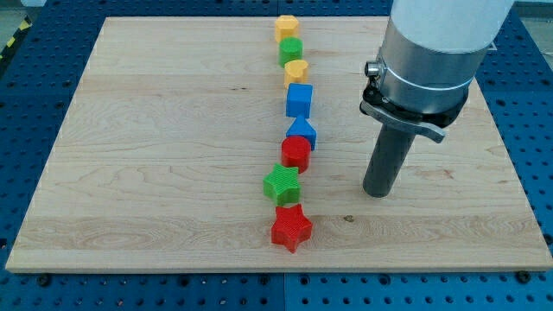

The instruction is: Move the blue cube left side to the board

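Approach step underway: tip point(377, 193) parked right of block column, well apart from blue cube point(299, 100). No gripper fitted. Leftward push needed next across surface point(155, 155).

7 other blocks run down the wooden board point(155, 173): yellow block point(287, 27), green block point(290, 49), yellow block point(296, 71), blue block point(302, 132), red block point(295, 152), green star point(282, 183), red star point(291, 227)

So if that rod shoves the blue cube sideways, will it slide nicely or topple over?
Probably slide: the blue cube sits squat and flat on the smooth wooden board. It looks like light ridged plastic, so an off-centre push may spin it. My tip stands to its right, lower in the view, apart from it.
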Available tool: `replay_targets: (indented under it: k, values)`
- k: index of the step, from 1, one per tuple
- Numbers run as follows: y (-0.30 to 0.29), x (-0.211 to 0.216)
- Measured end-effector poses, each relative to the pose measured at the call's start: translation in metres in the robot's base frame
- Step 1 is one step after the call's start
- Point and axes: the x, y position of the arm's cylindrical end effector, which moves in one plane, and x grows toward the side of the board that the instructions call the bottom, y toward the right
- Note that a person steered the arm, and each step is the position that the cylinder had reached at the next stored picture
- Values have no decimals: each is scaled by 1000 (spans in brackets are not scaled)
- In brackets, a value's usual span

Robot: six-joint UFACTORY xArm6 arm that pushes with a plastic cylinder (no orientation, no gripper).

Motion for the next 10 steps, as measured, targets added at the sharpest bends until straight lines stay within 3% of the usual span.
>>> replay_targets:
  k: [2,4,10]
  values:
    - [2,-19]
    - [21,-113]
    - [-13,-130]
